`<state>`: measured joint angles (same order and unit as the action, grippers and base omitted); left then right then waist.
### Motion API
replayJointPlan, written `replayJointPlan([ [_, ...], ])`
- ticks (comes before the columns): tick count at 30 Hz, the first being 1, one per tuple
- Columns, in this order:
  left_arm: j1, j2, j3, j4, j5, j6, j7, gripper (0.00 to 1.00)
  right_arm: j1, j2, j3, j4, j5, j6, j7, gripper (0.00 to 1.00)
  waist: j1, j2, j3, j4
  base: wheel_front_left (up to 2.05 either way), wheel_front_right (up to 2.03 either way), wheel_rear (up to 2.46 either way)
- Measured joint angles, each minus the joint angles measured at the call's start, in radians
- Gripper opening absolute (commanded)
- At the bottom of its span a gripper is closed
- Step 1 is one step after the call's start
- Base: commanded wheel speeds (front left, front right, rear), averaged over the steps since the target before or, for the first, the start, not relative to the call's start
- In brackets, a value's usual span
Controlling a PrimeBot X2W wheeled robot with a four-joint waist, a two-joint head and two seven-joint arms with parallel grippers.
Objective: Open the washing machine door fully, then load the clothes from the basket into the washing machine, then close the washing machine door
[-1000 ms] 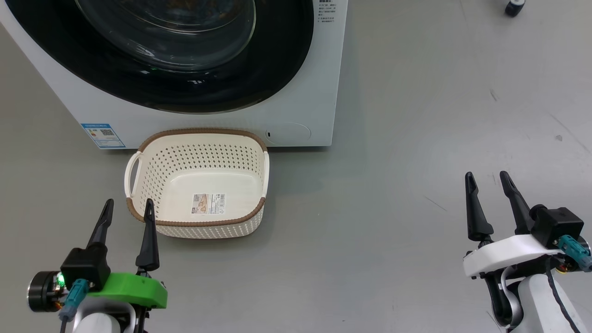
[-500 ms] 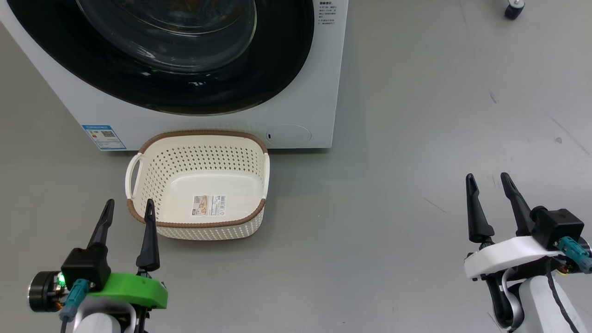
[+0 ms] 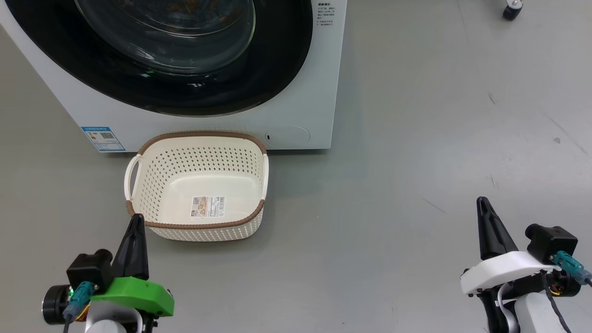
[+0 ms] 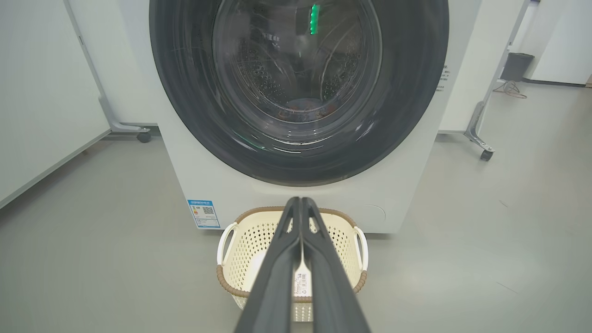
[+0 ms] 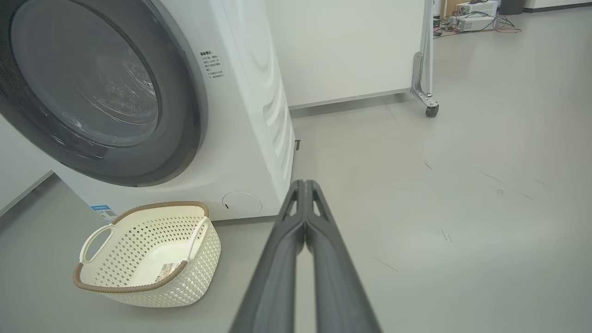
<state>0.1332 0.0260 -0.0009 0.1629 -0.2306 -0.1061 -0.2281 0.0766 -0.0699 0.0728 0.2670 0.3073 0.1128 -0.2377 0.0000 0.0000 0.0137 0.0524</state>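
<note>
Washing machine door (image 4: pixel 298 83) sits shut against the front of the washing machine (image 3: pixel 305 115), its black rim flush with the white panel. Through the glass, at the bottom of the drum, I see a patch of blue and orange-brown fabric that looks like the clothes (image 4: pixel 305 102), though it is too blurred for me to be sure.

The basket (image 3: pixel 203 135) stands on the floor just in front of the machine, below the door. Its bare floor carries a barcode sticker (image 3: pixel 208 206) with a small picture beside the bars; I cannot read the digits.

A blue label (image 3: pixel 103 138) with a QR code is stuck at the lower left of the front panel. A column of small black print (image 3: pixel 326 14) runs down the upper right. Both are too small for me to read, and I can make out no brand name. A round flap (image 3: pixel 287 135) sits at the lower right.

My left gripper (image 3: pixel 135 219) is clenched on nothing, fingers pressed together, pointing at the basket's near left corner. My right gripper (image 3: pixel 483 203) is likewise clenched and holds nothing, well apart from the basket, over bare floor.
</note>
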Motion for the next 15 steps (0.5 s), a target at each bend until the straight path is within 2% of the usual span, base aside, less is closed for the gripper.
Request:
replayJointPlan([
  [15,-0.02,0.0,0.024,0.032,-0.25,0.0,0.069,0.0,-0.008,0.004,-0.033,0.001,0.234,0.0,0.058,0.0,0.0,0.0,-0.002,-0.009,0.0,0.0,0.0],
])
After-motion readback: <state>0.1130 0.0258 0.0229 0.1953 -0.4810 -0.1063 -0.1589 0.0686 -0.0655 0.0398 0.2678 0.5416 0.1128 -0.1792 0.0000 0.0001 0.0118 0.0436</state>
